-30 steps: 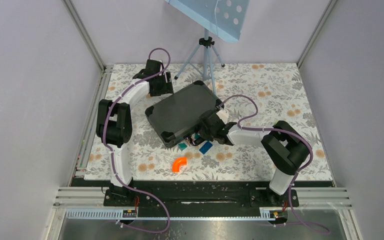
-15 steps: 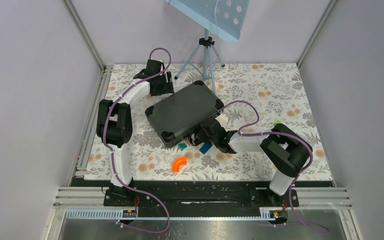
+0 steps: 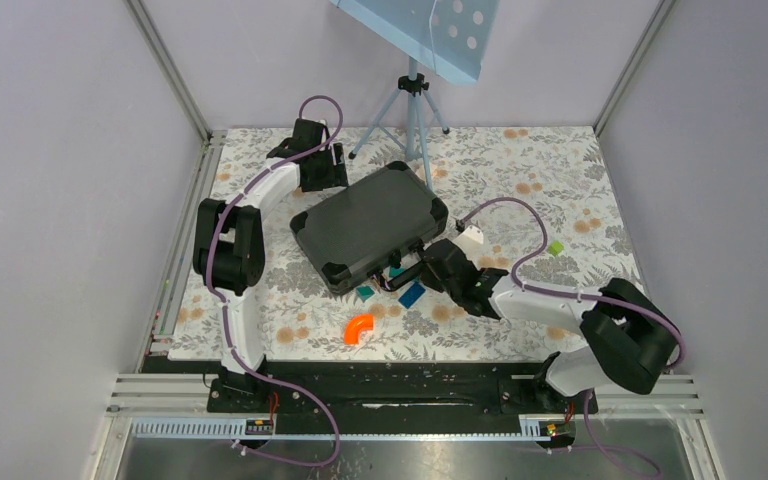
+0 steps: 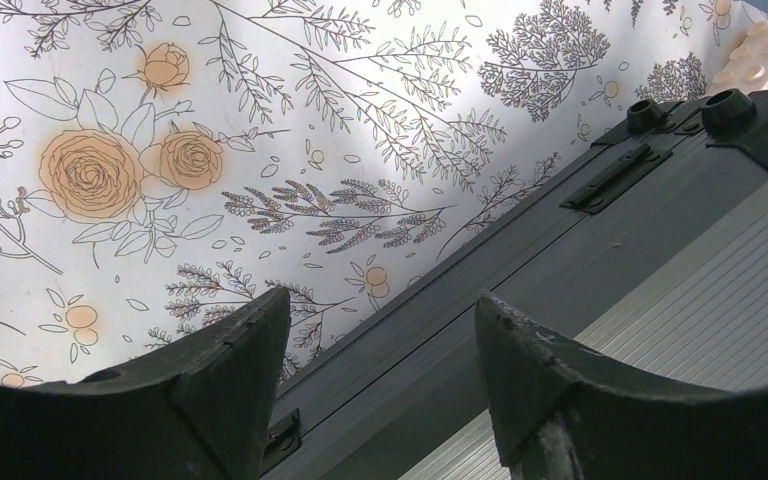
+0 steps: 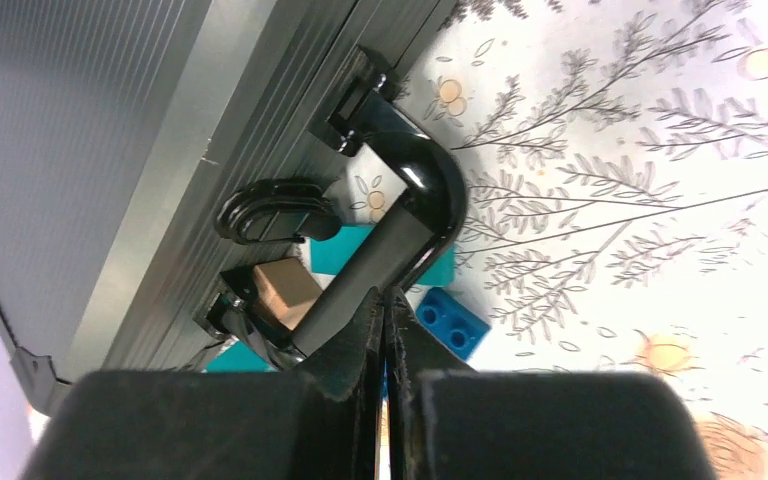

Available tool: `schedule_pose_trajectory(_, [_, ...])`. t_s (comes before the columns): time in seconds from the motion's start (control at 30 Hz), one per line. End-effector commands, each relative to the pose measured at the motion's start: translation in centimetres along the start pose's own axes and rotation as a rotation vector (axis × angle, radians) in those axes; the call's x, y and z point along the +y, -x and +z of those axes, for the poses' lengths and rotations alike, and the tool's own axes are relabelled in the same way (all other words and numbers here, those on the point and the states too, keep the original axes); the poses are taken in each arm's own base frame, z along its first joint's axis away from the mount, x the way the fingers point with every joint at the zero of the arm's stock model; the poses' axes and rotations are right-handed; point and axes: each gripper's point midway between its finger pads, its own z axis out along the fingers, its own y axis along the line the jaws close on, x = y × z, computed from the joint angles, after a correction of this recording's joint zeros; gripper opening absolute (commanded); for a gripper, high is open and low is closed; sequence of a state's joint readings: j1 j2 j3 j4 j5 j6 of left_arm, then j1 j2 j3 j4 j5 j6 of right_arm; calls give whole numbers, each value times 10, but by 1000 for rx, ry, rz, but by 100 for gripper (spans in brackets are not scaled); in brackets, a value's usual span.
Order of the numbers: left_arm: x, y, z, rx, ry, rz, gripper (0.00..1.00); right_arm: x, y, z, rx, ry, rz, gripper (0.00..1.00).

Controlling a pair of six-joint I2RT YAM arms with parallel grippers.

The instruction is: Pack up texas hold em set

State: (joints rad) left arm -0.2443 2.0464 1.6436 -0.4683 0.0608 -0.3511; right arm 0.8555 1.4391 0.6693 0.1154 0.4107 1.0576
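R gripper (image 5: 385, 305), shut, backed off to briefcase handle (image 5: 400, 225).

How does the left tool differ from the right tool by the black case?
The left tool stands open, jaws apart; the right tool is shut tight. The left tool is at the far hinge side of the black case; the right tool points at the handle on the near side. Both are close to the closed case and grip nothing.
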Motion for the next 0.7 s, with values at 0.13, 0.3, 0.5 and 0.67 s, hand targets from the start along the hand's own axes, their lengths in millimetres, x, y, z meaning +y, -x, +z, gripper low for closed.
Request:
schedule_pose_trajectory(0.13, [-21, -47, -2, 158, -41, 51, 67, -15, 21, -15, -57, -83, -93, 0])
schedule_pose_trajectory(0.3, [-24, -35, -14, 117, -39, 45, 67, -17, 32, -32, -76, -63, -154, 0])
schedule_pose_trajectory(0.5, [-25, -5, -47, 5, -21, 46, 68, -27, 57, -65, -124, -45, -216, 3])
schedule_pose_trajectory(0.67, [-29, 26, -100, -108, -44, 29, 68, -49, 63, -88, -139, -49, -217, 7])
